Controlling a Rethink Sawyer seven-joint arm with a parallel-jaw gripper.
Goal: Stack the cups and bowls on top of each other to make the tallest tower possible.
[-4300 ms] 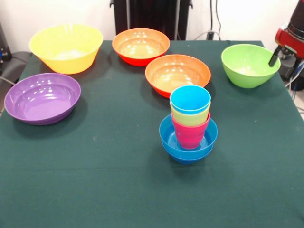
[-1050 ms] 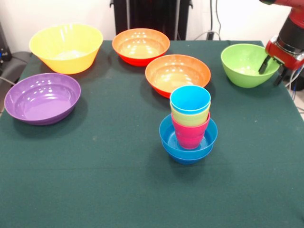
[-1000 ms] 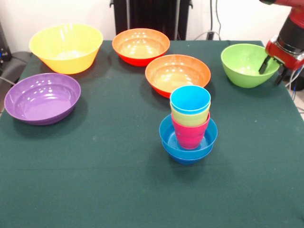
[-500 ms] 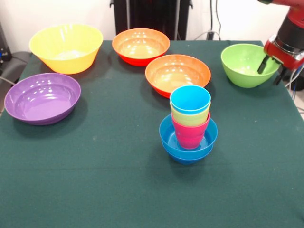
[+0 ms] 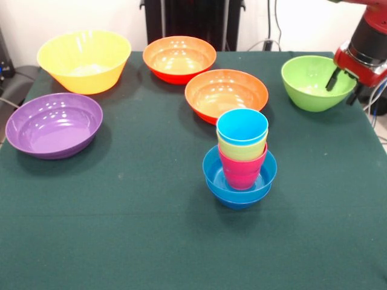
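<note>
At far left sit the yellow bowl [image 5: 84, 60] and purple bowl [image 5: 54, 124]; two orange bowls [image 5: 225, 93] lie upper centre. Centre frame stands the tower [image 5: 240, 160]: three cups nested in small blue bowls. At upper right, the gripper [image 5: 343, 88], fingers apart, straddles the lime green bowl [image 5: 316, 82] rim; a shallow pinch could slip or tip it.

Bright, even overhead light falls on the green tablecloth [image 5: 121, 229], drawing white glare spots inside the purple bowl [image 5: 53, 124] at nine o'clock and both orange bowls [image 5: 179, 57]. Shadows stay soft and short beneath each rim. Focus holds sharp to every edge.
</note>
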